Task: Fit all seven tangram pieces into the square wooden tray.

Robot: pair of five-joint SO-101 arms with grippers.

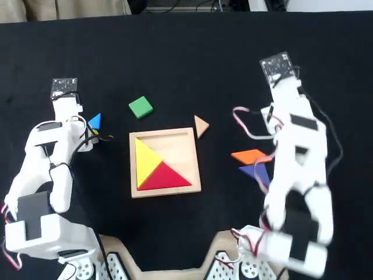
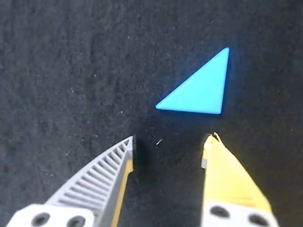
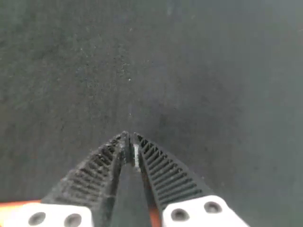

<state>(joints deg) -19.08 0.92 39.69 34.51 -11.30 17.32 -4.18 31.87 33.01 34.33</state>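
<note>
the left gripper [image 2: 171,142] is open, nothing between its jaws but black cloth [image 2: 71,71]. the blue triangle [image 2: 201,90] lies flat just ahead of the tips, nearer the yellow jaw than the grey one and touching neither. the right gripper [image 3: 129,142] is closed on nothing, tips together over bare cloth, with a sliver of the orange piece [image 3: 14,204] behind it.

farther out, in the high view, the tray [image 1: 165,132] sits between the two arms. it holds the yellow triangle [image 1: 145,160] and the red triangle [image 1: 166,177], edge to edge, and the rest of its floor is bare. the green square [image 1: 140,107] lies just beyond the tray's far edge, toward the left. the tan triangle [image 1: 201,125] is just off the tray's far corner. the orange piece and the purple piece [image 1: 256,172] lie partly under the right arm. five pieces are out.

likely risks: closing the left jaws here would catch only cloth, since the triangle is ahead of them. if the gripper comes down off centre, the yellow jaw could land on the piece or shove it away. the piece is thin with slanted sides, so a pinch across a slope may spin it or squirt it out. the right arm, raised over its two pieces, could drag them if it comes down.
</note>
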